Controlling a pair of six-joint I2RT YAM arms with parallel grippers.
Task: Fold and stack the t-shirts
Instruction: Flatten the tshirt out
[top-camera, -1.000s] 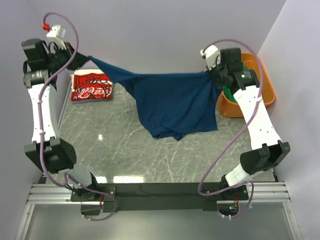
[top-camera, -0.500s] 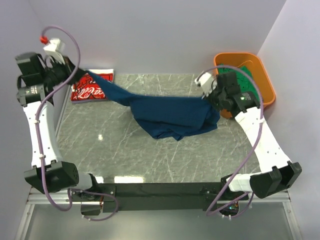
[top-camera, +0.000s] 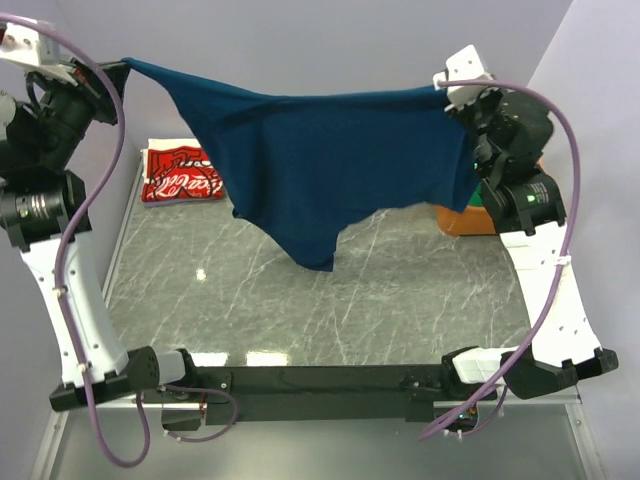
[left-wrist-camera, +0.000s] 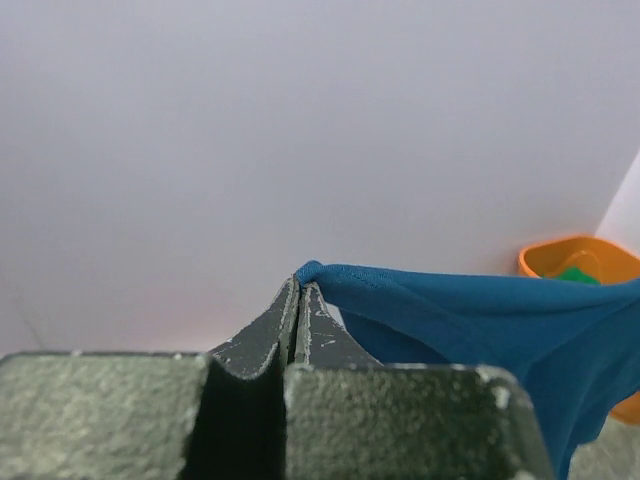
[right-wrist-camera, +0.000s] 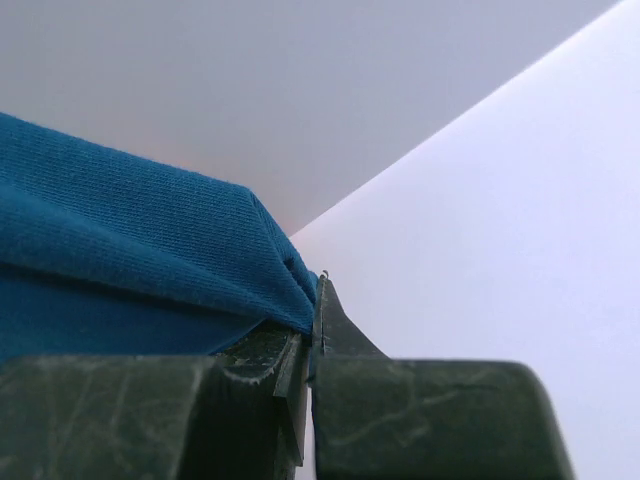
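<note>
The navy blue t-shirt hangs spread in the air between both arms, its lower edge drooping to a point above the table. My left gripper is shut on its left corner, high at the back left; the wrist view shows the cloth pinched at the fingertips. My right gripper is shut on the right corner, high at the back right; the cloth is clamped between its jaws. The red t-shirt with white script lies folded at the back left. A bit of green cloth shows in the tub.
The orange plastic tub stands at the back right, mostly hidden behind the shirt and right arm; it also shows in the left wrist view. The grey marble table lies below. White walls close the back and sides.
Both arms have risen and spread apart, lifting the navy shirt off the table. It now hangs stretched in the air with its lower part no longer on the marble.
</note>
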